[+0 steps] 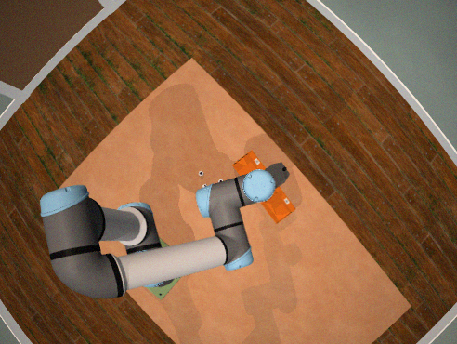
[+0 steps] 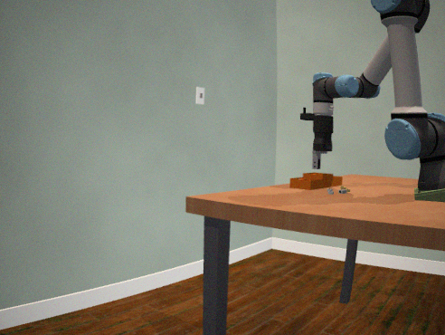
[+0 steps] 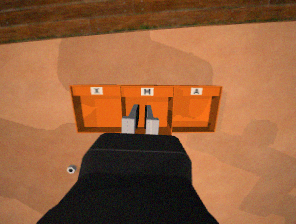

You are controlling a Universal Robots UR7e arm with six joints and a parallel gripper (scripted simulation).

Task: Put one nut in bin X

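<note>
The X bin is the left one of three orange bins in the wrist view; no thing shows inside it. My gripper is above the middle bin, marked M, with its fingers a narrow way apart. Nothing shows between them. In the top view the arm hides the fingers. One nut lies on the table below the X bin in the wrist view. A small round piece lies farther off, and another small piece lies at the arm's edge.
The A bin adjoins the M bin on the right in the wrist view, and no thing shows in it. The bins stand upright on the wooden table. The arm's wrist covers the M bin in the top view.
</note>
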